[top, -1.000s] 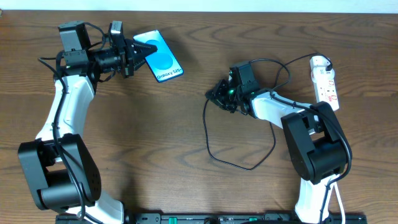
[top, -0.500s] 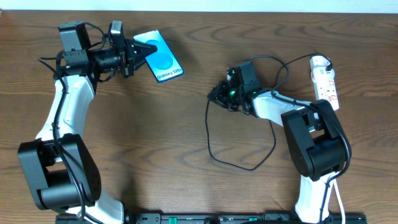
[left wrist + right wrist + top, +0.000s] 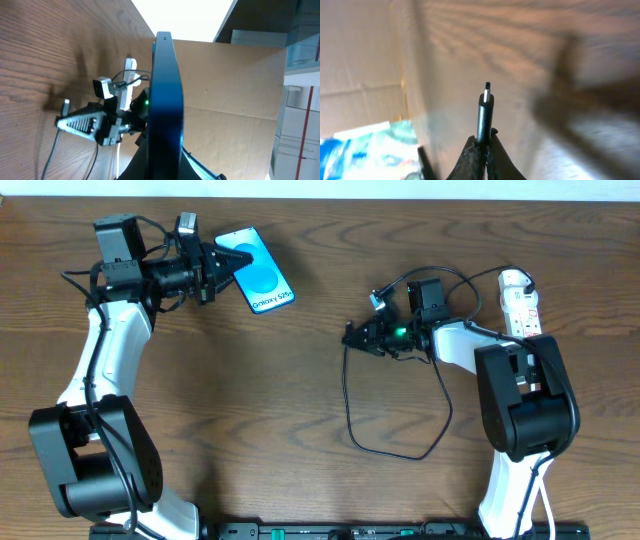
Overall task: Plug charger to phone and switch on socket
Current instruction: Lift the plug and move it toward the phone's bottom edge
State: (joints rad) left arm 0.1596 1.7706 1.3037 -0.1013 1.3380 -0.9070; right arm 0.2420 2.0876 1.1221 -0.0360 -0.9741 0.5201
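Since the earlier frame the right tool (image 3: 355,337) has turned almost on the spot, the charger (image 3: 485,117) loop lying much as before; it pinches the connector, tip projecting ahead; the left tool (image 3: 230,262) clamps the phone (image 3: 266,276) by one edge, well apart from the right tool.

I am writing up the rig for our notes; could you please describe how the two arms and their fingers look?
The left arm and right arm match: white tapered links between bulky black joint housings, with thin black cables running alongside. Their fingers are dark, triangular and ribbed. A small green light glows at the right wrist.
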